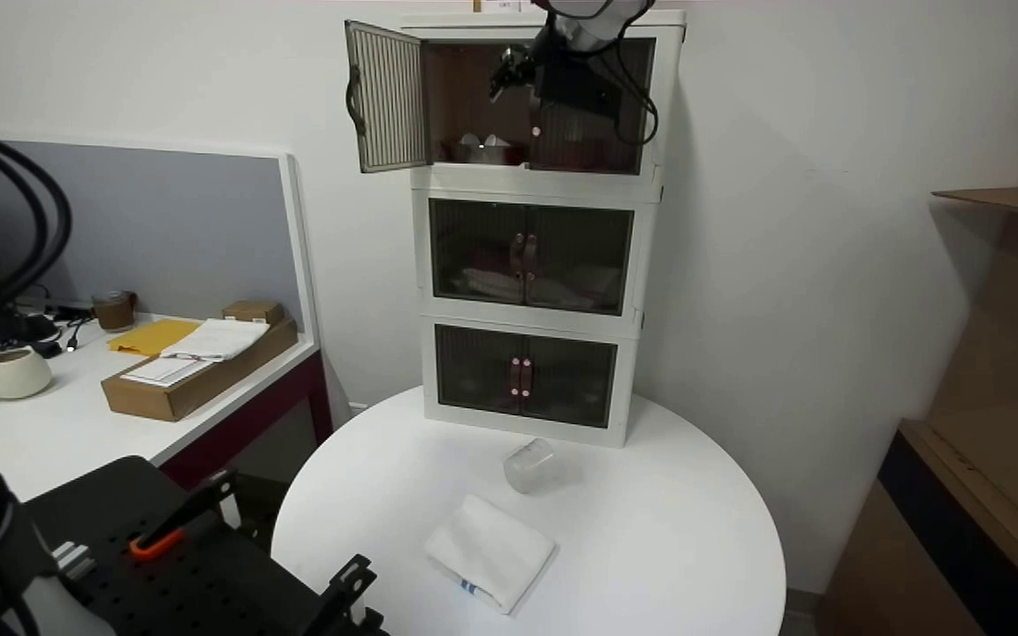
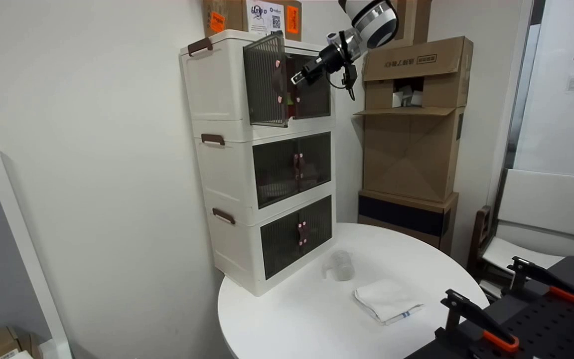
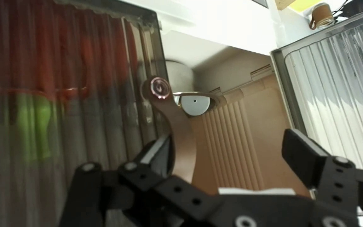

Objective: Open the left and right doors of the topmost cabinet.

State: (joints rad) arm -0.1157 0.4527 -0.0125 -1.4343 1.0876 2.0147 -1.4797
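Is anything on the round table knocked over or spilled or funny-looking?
Yes, the clear cup looks like it's lying on its side on the round table, near the folded cloth. Cups usually stand upright. I can't see any spill.

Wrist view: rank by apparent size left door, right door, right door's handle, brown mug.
Largest to smallest:
1. right door
2. left door
3. right door's handle
4. brown mug
Visible area only; the picture's edge crops both doors.
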